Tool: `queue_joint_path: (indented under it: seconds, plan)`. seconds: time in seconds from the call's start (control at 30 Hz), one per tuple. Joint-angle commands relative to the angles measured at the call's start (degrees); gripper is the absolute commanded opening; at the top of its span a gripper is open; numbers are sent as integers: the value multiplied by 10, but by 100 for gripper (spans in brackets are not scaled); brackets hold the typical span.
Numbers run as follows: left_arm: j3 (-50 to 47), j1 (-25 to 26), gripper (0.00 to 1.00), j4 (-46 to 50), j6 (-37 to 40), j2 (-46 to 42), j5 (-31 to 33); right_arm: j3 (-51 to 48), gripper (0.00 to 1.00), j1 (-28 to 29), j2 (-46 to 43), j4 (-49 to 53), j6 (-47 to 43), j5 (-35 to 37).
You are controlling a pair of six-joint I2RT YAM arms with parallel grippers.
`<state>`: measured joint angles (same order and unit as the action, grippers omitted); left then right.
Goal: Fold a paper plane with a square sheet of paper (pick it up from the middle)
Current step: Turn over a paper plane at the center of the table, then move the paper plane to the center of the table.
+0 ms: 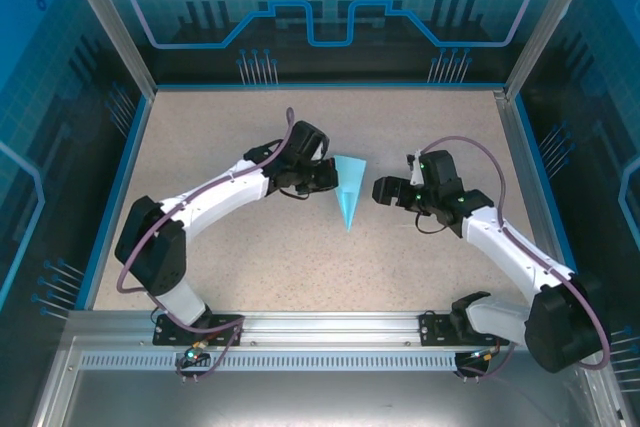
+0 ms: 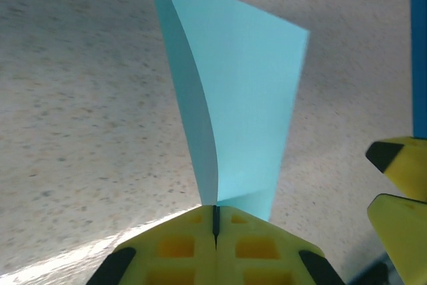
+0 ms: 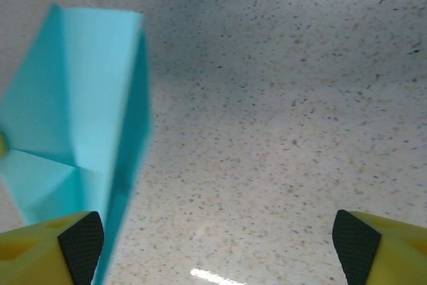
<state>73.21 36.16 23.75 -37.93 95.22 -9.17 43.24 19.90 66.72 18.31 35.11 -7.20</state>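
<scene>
Paper plane (image 1: 348, 190), one light cyan dart, sits over the middle of the table with its point toward the near edge and its wide end toward the far one. It is lifted, not resting flat.

At the near edge a metal rail (image 1: 320, 332) carries the bases of two arms, one on each side. Beyond it spreads the table (image 1: 200, 127), a beige speckled top with a blue rim and open surface on every side of the dart.

There are two grippers. The left gripper (image 1: 322, 175) is clamped tight on the dart's left side. Its wrist view shows the yellow fingers (image 2: 180, 245) meeting with the paper (image 2: 247, 98) pinched in the seam and one flap standing up. The right gripper (image 1: 383, 190) sits just to the dart's right with its jaws spread wide, gripping nothing. In its wrist view the folded paper (image 3: 73, 118) lies beside its left finger (image 3: 47, 248); I cannot tell whether they touch.

A broad band of clear tabletop runs to the far rim. Translucent blue panels (image 1: 330, 7) with printed lines wall in three sides, framed by aluminium posts (image 1: 105, 17).
</scene>
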Motion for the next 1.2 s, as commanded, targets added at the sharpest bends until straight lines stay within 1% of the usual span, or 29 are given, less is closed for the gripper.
queue_joint_path:
  seconds: [0.0,0.1,0.17,0.4,0.6,0.83,1.17]
  plan:
    - [-40,-7,0,-112,-3,25,-96,-13,86,0,-1,-20,31,-38]
    - [-58,-9,0,-166,-21,49,-139,-9,74,10,17,-18,34,-49]
    - [-61,-9,0,-181,-27,64,-150,-3,68,21,30,-16,37,-49]
    - [-98,-18,0,-230,-46,96,-156,0,58,51,83,-44,65,-43]
    - [-159,-34,0,-256,-53,98,-137,19,47,86,131,-44,65,-29]
    - [-199,-44,0,-269,-59,96,-127,53,39,133,179,-26,53,-6]
    - [-208,-45,0,-266,-57,91,-116,111,37,171,252,-2,49,4]
